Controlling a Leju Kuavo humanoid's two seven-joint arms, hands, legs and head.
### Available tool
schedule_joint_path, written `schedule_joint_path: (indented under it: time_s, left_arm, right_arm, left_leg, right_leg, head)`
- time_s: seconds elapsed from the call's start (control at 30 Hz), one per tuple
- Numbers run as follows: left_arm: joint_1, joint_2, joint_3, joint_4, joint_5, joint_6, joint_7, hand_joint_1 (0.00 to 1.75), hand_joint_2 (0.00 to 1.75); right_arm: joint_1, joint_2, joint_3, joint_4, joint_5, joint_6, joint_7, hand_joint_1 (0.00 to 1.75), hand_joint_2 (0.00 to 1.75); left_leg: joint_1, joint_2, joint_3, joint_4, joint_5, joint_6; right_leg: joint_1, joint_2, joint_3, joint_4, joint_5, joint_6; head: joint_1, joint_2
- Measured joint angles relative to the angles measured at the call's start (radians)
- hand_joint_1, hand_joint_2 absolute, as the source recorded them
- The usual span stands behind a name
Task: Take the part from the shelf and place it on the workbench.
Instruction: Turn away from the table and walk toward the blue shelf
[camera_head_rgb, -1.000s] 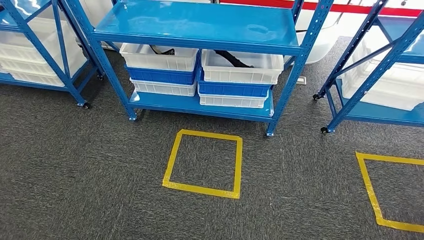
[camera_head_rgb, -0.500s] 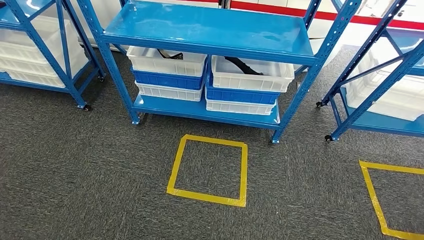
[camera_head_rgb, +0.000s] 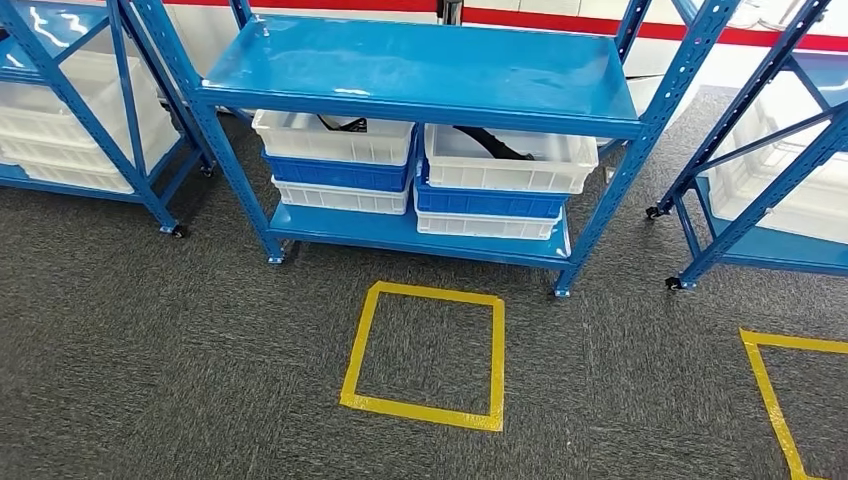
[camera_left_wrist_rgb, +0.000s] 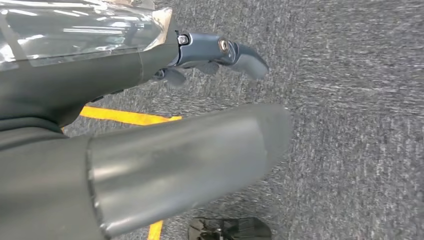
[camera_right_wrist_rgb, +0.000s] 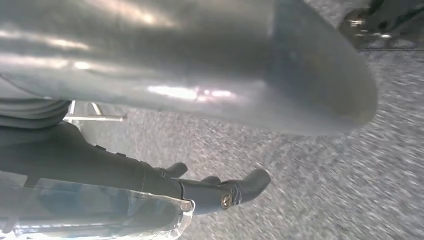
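A blue metal shelf (camera_head_rgb: 420, 65) stands ahead of me in the head view. On its lower level sit two stacks of bins. A dark part (camera_head_rgb: 345, 123) lies in the top white bin (camera_head_rgb: 335, 145) of the left stack. A longer black part (camera_head_rgb: 490, 142) lies in the top white bin (camera_head_rgb: 510, 165) of the right stack. My left hand (camera_left_wrist_rgb: 125, 75) hangs over the grey carpet with its fingers (camera_left_wrist_rgb: 240, 55) stretched out and nothing in it. My right hand (camera_right_wrist_rgb: 125, 170) also hangs above the carpet, its fingers (camera_right_wrist_rgb: 245, 187) apart and holding nothing.
A yellow tape square (camera_head_rgb: 361, 345) marks the carpet in front of the shelf, and a second tape outline (camera_head_rgb: 772, 400) lies at the right. More blue shelves with white bins stand at the left (camera_head_rgb: 60, 100) and right (camera_head_rgb: 780, 150).
The whole head view has shifted: the shelf and the tape square now lie a little lower and further right in the picture. That is the camera's move; the things themselves stay put.
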Motion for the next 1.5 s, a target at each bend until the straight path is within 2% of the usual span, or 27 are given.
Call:
schedule_joint_path:
  time_s: [0.07,0.1,0.13,0.2,0.23,0.3,0.33,0.4,0.47,0.57,0.6,0.63,0.7,0.73,0.8,0.87,0.93,1.0,1.07,1.1,1.13,1.17,1.23,1.27,1.33,1.37,1.5]
  left_arm:
    - [0.001,0.001,0.001,0.0,0.0,-0.002,0.003,0.0,0.0]
    - [0.002,0.002,0.001,0.0,0.0,-0.003,0.004,0.0,0.0]
    - [0.002,0.002,0.002,0.0,0.0,-0.005,0.005,0.0,0.0]
    - [0.003,0.004,0.004,0.0,0.001,-0.007,0.006,0.0,0.0]
    - [0.003,0.004,0.005,0.0,0.0,-0.008,0.006,0.0,0.0]
    - [0.004,0.004,0.007,0.001,0.0,-0.008,0.008,0.0,0.0]
    - [0.004,0.004,0.007,0.001,-0.001,-0.008,0.01,0.0,0.0]
    - [0.005,0.003,0.008,0.001,-0.002,-0.007,0.01,0.0,0.0]
    - [0.004,0.001,0.008,0.001,-0.006,-0.006,0.006,0.0,0.0]
    - [0.002,0.0,0.008,0.001,-0.01,-0.003,0.004,0.0,0.0]
    - [0.002,0.0,0.008,0.001,-0.011,-0.003,0.004,0.0,0.0]
    - [0.003,-0.001,0.008,0.001,-0.012,-0.003,0.004,0.0,0.0]
    - [0.003,-0.003,0.008,0.001,-0.015,-0.002,0.006,0.0,0.0]
    - [0.003,-0.003,0.008,0.001,-0.016,-0.001,0.007,0.0,0.0]
    - [0.002,-0.003,0.008,0.001,-0.02,0.001,0.01,0.0,0.0]
    - [-0.001,-0.002,0.007,0.0,-0.021,0.002,0.012,0.0,0.0]
    - [-0.005,-0.002,0.007,0.0,-0.023,0.003,0.013,0.0,0.0]
    - [-0.006,-0.002,0.007,0.0,-0.026,0.003,0.014,0.0,0.0]
    - [-0.006,-0.002,0.007,0.0,-0.03,0.003,0.017,0.0,0.0]
    - [-0.005,-0.002,0.007,0.0,-0.03,0.003,0.018,0.0,0.0]
    - [-0.005,-0.001,0.007,0.0,-0.03,0.003,0.019,0.0,0.0]
    - [-0.005,-0.001,0.007,0.0,-0.03,0.003,0.019,0.0,0.0]
    - [-0.004,0.0,0.008,0.0,-0.029,0.004,0.019,0.0,0.0]
    - [-0.004,0.001,0.007,0.0,-0.029,0.005,0.019,0.0,0.0]
    - [-0.004,0.0,0.007,0.0,-0.029,0.007,0.017,0.0,0.0]
    - [-0.004,-0.001,0.007,0.0,-0.029,0.008,0.015,0.0,0.0]
    - [-0.007,-0.003,0.008,0.0,-0.029,0.013,0.007,0.0,0.0]
  right_arm:
    - [-0.001,0.001,0.0,0.0,0.002,0.0,0.0,0.0,0.0]
    - [0.0,0.002,0.0,0.0,0.004,0.0,0.0,0.0,0.0]
    - [0.001,0.002,0.0,0.0,0.006,0.001,0.0,0.0,0.0]
    - [0.003,0.003,0.0,0.0,0.007,0.003,-0.001,0.0,0.0]
    - [0.003,0.003,0.0,0.0,0.007,0.005,-0.001,0.0,0.0]
    - [-0.001,0.002,0.0,0.0,0.008,0.007,-0.002,0.0,0.0]
    - [-0.002,0.001,0.0,0.0,0.008,0.008,-0.003,0.0,0.0]
    - [-0.005,-0.001,0.0,-0.001,0.008,0.009,-0.005,0.0,0.0]
    - [-0.007,-0.001,0.0,-0.001,0.007,0.009,-0.007,0.0,0.0]
    - [-0.006,-0.001,0.0,-0.001,0.007,0.009,-0.007,0.0,0.0]
    - [-0.005,-0.002,0.0,-0.001,0.006,0.009,-0.007,0.0,0.0]
    - [-0.003,-0.003,0.0,-0.001,0.006,0.009,-0.007,0.0,0.0]
    - [-0.001,-0.004,0.0,-0.001,0.005,0.009,-0.007,0.0,0.0]
    - [-0.001,-0.004,0.0,-0.001,0.004,0.009,-0.006,0.0,0.0]
    - [-0.007,-0.003,0.0,-0.001,0.003,0.009,-0.003,0.0,0.0]
    - [-0.012,-0.003,-0.001,-0.001,0.003,0.009,0.0,0.0,0.0]
    - [-0.011,-0.002,-0.001,-0.001,0.002,0.009,0.001,0.0,0.0]
    - [-0.009,-0.002,-0.001,-0.001,0.001,0.009,0.002,0.0,0.0]
    - [-0.008,-0.002,-0.002,-0.001,0.0,0.009,0.003,0.0,0.0]
    - [-0.008,-0.002,-0.002,-0.001,0.002,0.009,0.002,0.0,0.0]
    - [-0.007,-0.002,-0.002,-0.001,0.003,0.009,0.002,0.0,0.0]
    - [-0.007,-0.001,-0.002,-0.001,0.005,0.009,0.001,0.0,0.0]
    - [-0.007,0.0,-0.002,-0.001,0.007,0.009,0.0,0.0,0.0]
    - [-0.008,0.001,-0.002,-0.001,0.008,0.009,-0.001,0.0,0.0]
    - [-0.008,0.001,-0.002,-0.001,0.012,0.009,-0.005,0.0,0.0]
    - [-0.007,0.0,-0.002,-0.001,0.014,0.009,-0.006,0.0,0.0]
    - [-0.003,-0.002,-0.002,-0.001,0.02,0.009,-0.009,0.0,0.0]
  left_leg:
    - [0.008,0.0,-0.077,0.098,-0.043,-0.011]
    - [0.013,0.001,-0.102,0.113,-0.046,-0.016]
    - [0.018,0.001,-0.11,0.095,-0.028,-0.022]
    - [0.029,0.002,-0.082,-0.022,0.063,-0.03]
    - [0.031,0.003,-0.065,-0.077,0.092,-0.031]
    - [0.028,0.004,-0.043,-0.129,0.111,-0.021]
    - [0.023,0.003,-0.038,-0.127,0.101,-0.013]
    - [0.02,0.003,-0.024,-0.135,0.116,0.003]
    - [0.022,0.004,-0.01,-0.149,0.115,0.017]
    - [0.02,0.005,0.0,-0.154,0.103,0.029]
    - [0.019,0.006,0.005,-0.154,0.098,0.03]
    - [0.019,0.006,0.012,-0.154,0.092,0.03]
    - [0.02,0.01,0.033,-0.154,0.077,0.025]
    - [0.017,0.014,0.043,-0.154,0.068,0.02]
    - [0.01,0.027,0.057,-0.155,0.048,0.007]
    - [0.008,0.043,0.068,-0.16,0.036,-0.004]
    - [0.013,0.043,0.07,-0.145,0.02,-0.014]
    - [0.017,0.021,0.03,-0.056,-0.035,-0.022]
    - [0.017,0.007,-0.045,0.081,-0.098,-0.026]
    - [0.017,0.005,-0.074,0.123,-0.105,-0.027]
    - [0.018,0.004,-0.088,0.13,-0.089,-0.027]
    - [0.018,0.002,-0.082,0.096,-0.053,-0.025]
    - [0.02,-0.027,-0.035,-0.036,0.032,-0.021]
    - [0.022,-0.041,-0.013,-0.092,0.061,-0.018]
    - [0.019,-0.055,0.004,-0.139,0.077,-0.011]
    - [0.017,-0.048,0.006,-0.142,0.078,-0.007]
    - [0.007,-0.046,0.009,-0.148,0.084,0.001]
  right_leg:
    - [0.0,0.002,0.01,0.0,-0.012,-0.002]
    - [-0.001,0.004,0.018,0.0,-0.019,0.001]
    - [-0.003,0.005,0.028,0.0,-0.028,0.006]
    - [-0.007,0.006,0.048,0.0,-0.048,0.017]
    - [-0.007,0.007,0.059,0.001,-0.058,0.024]
    - [-0.002,0.008,0.07,0.001,-0.075,0.04]
    - [0.0,0.009,0.074,-0.001,-0.08,0.047]
    - [0.002,0.008,0.081,0.001,-0.091,0.061]
    - [0.0,0.007,0.057,0.06,-0.121,0.064]
    - [-0.002,0.006,-0.074,0.267,-0.184,0.063]
    - [-0.003,0.006,-0.109,0.306,-0.184,0.069]
    - [-0.004,0.005,-0.123,0.302,-0.164,0.079]
    - [-0.005,-0.013,-0.096,0.184,-0.08,0.1]
    - [-0.003,-0.031,-0.074,0.114,-0.039,0.103]
    - [0.004,-0.051,-0.049,0.036,-0.002,0.086]
    - [0.008,-0.035,-0.046,0.029,-0.002,0.059]
    - [-0.002,-0.016,-0.038,0.025,0.001,0.041]
    - [-0.011,-0.001,-0.03,0.023,0.003,0.027]
    - [-0.008,0.015,-0.03,0.023,0.001,0.02]
    - [-0.007,0.025,-0.028,0.023,0.0,0.018]
    - [-0.006,0.037,-0.026,0.023,-0.001,0.018]
    - [-0.006,0.049,-0.023,0.023,-0.003,0.018]
    - [-0.004,0.072,-0.017,0.024,-0.007,0.023]
    - [-0.001,0.082,-0.015,0.025,-0.01,0.028]
    - [0.005,0.097,-0.018,0.024,-0.015,0.038]
    - [0.008,0.1,-0.019,0.023,-0.017,0.04]
    - [0.008,0.099,-0.017,0.017,-0.017,0.035]
  head:
    - [0.0,0.0]
    - [-0.001,0.0]
    - [-0.001,0.0]
    - [-0.001,0.0]
    - [-0.001,0.0]
    - [0.0,0.0]
    - [0.001,0.0]
    - [0.002,0.0]
    - [0.003,0.0]
    - [0.005,0.0]
    - [0.005,0.0]
    - [0.005,0.0]
    - [0.006,0.0]
    - [0.006,0.0]
    - [0.005,0.0]
    - [0.004,0.0]
    - [0.004,0.0]
    - [0.002,0.0]
    - [0.002,0.0]
    - [0.002,0.0]
    - [0.002,0.0]
    - [0.002,0.0]
    - [0.002,0.0]
    - [0.002,0.0]
    - [0.003,0.0]
    - [0.003,0.0]
    - [0.004,0.0]
